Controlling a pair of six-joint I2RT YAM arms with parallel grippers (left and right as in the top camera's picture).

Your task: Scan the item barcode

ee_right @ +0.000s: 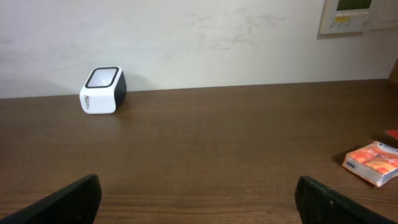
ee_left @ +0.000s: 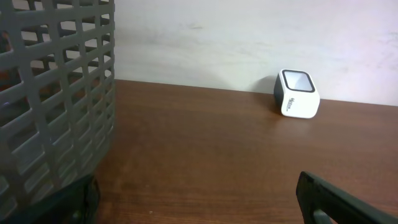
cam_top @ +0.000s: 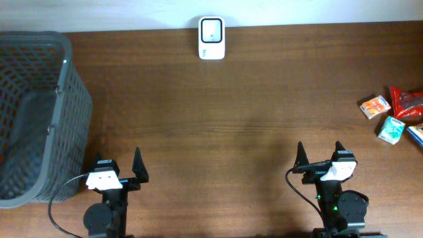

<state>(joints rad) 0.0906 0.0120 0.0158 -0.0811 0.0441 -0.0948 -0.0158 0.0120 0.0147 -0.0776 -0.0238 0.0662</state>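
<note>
The white barcode scanner (cam_top: 211, 38) stands at the table's far edge against the wall, also visible in the left wrist view (ee_left: 297, 93) and the right wrist view (ee_right: 102, 90). The packaged items lie at the far right: an orange packet (cam_top: 375, 106) (ee_right: 372, 163), a red packet (cam_top: 406, 102) and a teal box (cam_top: 391, 129). My left gripper (cam_top: 119, 162) (ee_left: 196, 199) sits near the front edge, open and empty. On the other side, my right gripper (cam_top: 319, 153) (ee_right: 199, 199) is open too, with nothing between its fingers, well short of the items.
A grey mesh basket (cam_top: 33, 112) (ee_left: 56, 93) fills the left side, close beside my left gripper. A blue item (cam_top: 416, 134) is cut off by the right edge. A wall panel (ee_right: 354, 15) hangs behind the table.
</note>
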